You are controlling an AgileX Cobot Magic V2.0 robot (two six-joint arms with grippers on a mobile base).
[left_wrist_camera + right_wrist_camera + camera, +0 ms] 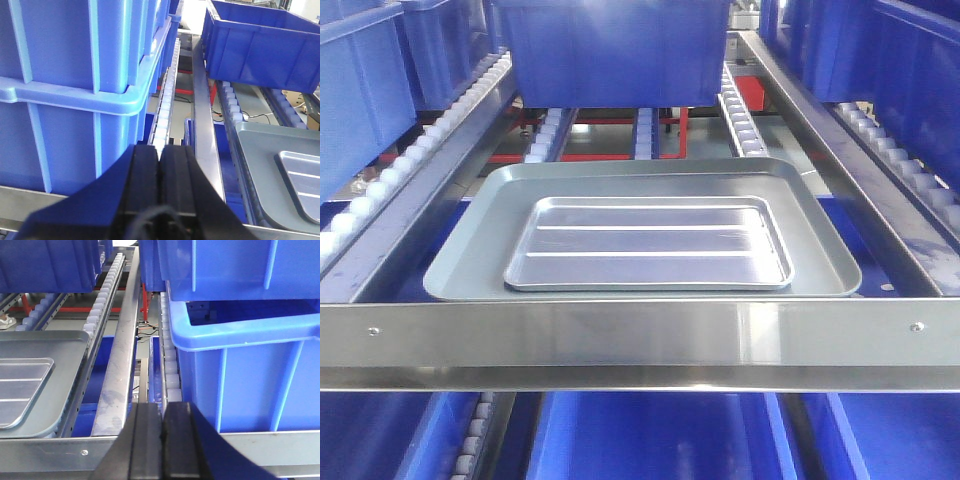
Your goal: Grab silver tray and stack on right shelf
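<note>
The silver tray (650,245) is shiny, with two long ridges, and lies flat inside a larger dull grey tray (470,260) on the middle roller rack. Its corner shows in the left wrist view (300,177) and in the right wrist view (20,390). The right shelf (280,447) is the neighbouring rack with white rollers (170,365); blue crates (240,360) stand on it. My left gripper (160,151) is shut and empty, left of the trays, in front of stacked blue crates. My right gripper (162,409) is shut and empty, at the front rail right of the trays. Neither gripper shows in the front view.
A broad steel front rail (640,340) crosses in front of the trays. A blue bin (615,50) sits behind them on the same rack. Stacked blue crates (70,90) fill the left rack. A steel divider rail (120,365) separates the middle rack from the right shelf.
</note>
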